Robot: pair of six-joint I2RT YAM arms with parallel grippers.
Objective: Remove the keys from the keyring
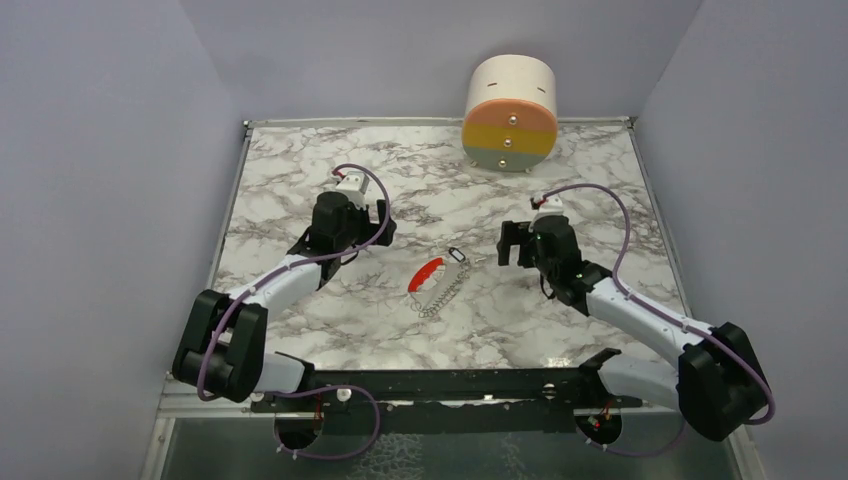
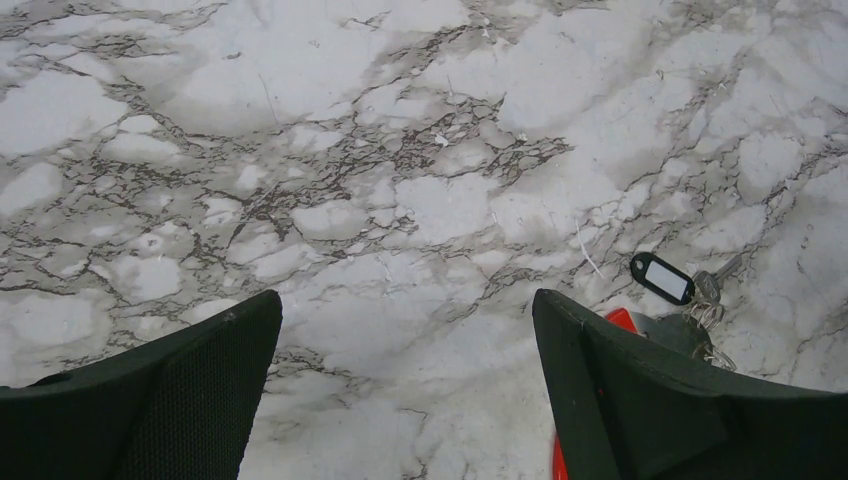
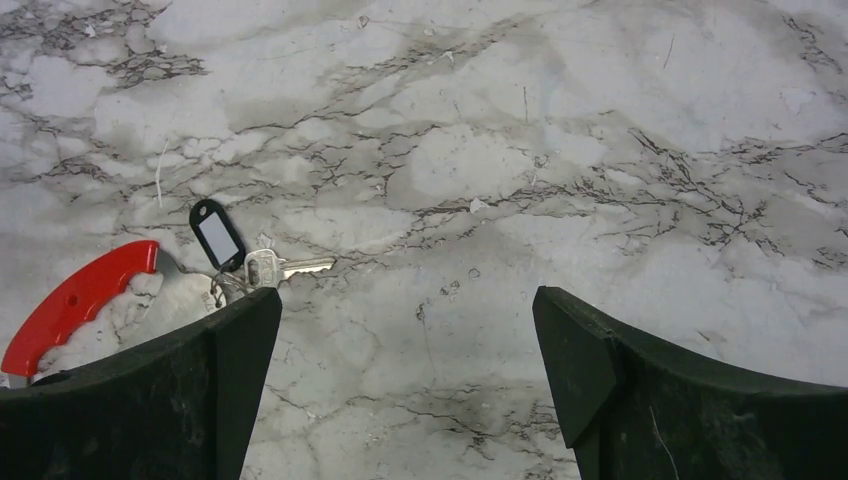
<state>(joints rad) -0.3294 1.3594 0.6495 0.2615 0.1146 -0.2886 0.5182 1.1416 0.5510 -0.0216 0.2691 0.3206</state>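
The keys lie in a small bunch mid-table: a red curved piece (image 1: pixel 427 274) (image 3: pixel 75 300), a silvery chain strip (image 1: pixel 443 293) and a silver key (image 3: pixel 285 267) (image 2: pixel 715 280). A black oval tag with a white window (image 3: pixel 217 234) (image 2: pixel 662 277) (image 1: pixel 457 254) lies with them. They meet at the keyring (image 3: pixel 226 285), thin wire loops partly hidden behind my finger. My left gripper (image 1: pixel 370 238) (image 2: pixel 407 300) hangs open just left of the bunch. My right gripper (image 1: pixel 515 250) (image 3: pixel 407 295) hangs open just right of it. Neither holds anything.
A round cream container (image 1: pixel 510 112) with orange, yellow and grey-green front bands lies on its side at the back edge of the marble table (image 1: pixel 300 170). Grey walls close in the left, right and back sides.
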